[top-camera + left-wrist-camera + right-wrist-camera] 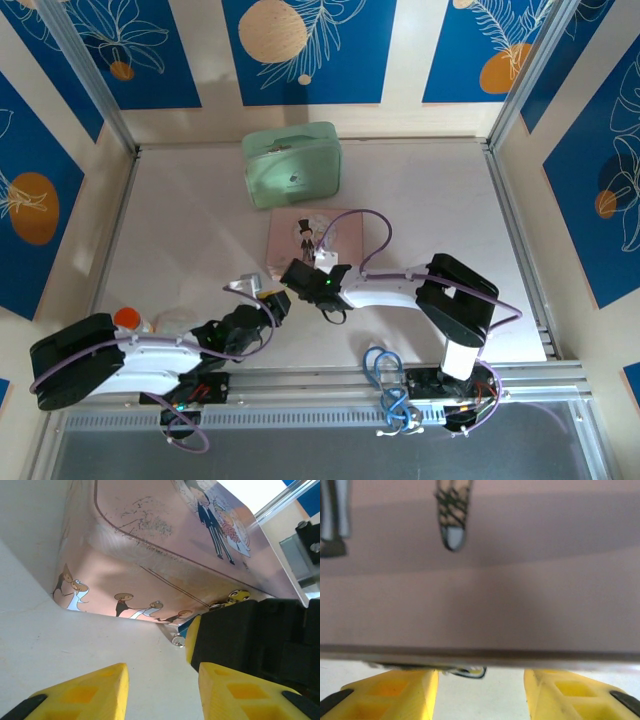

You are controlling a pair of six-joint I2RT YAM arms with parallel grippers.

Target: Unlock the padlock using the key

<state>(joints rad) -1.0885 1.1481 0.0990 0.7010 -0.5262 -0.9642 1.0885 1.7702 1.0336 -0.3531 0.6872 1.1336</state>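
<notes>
The padlock [181, 630] hangs from the latch on the pink box's near wall, with only a bit of blue body and the key's silvery round head showing. The right gripper [480, 692] is released, its fingers spread with nothing between them, close against the box's side and just beside the padlock. The left gripper [162, 690] is also released and empty, low and facing the padlock. A green case [290, 165] stands behind the box.
</notes>
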